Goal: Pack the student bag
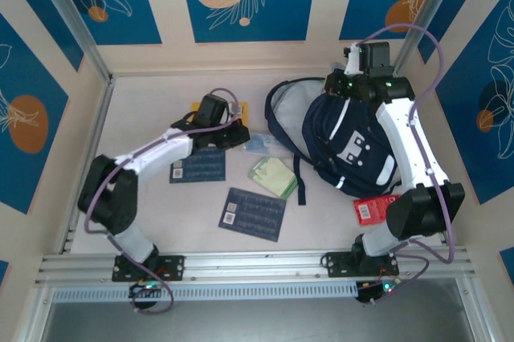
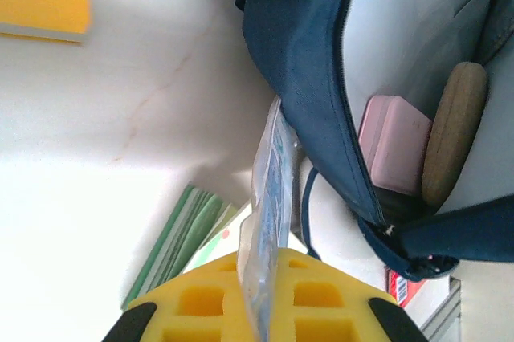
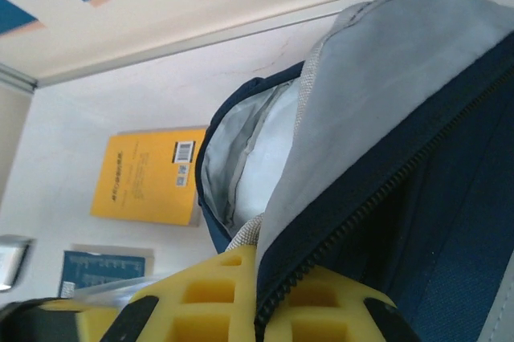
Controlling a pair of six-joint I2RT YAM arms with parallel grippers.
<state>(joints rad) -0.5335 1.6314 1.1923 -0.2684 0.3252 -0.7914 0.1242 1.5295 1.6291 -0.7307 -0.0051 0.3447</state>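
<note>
Limply, navy fabric student bag (image 1: 345, 149) gapes beside flat glossy sleeve (image 2: 269, 197).

The pale bench (image 1: 144, 101) carries a yellow book (image 3: 148, 175) at its far side and a near blue booklet (image 1: 253, 213). A second blue booklet (image 1: 198, 167) lies further left, with a green notebook (image 1: 273, 176) and a red packet (image 1: 373, 208) to the right. A clear pouch (image 2: 269, 197) is just beside the notebook. A pink box (image 2: 392, 143) touches a tan oval (image 2: 454, 133).
</note>
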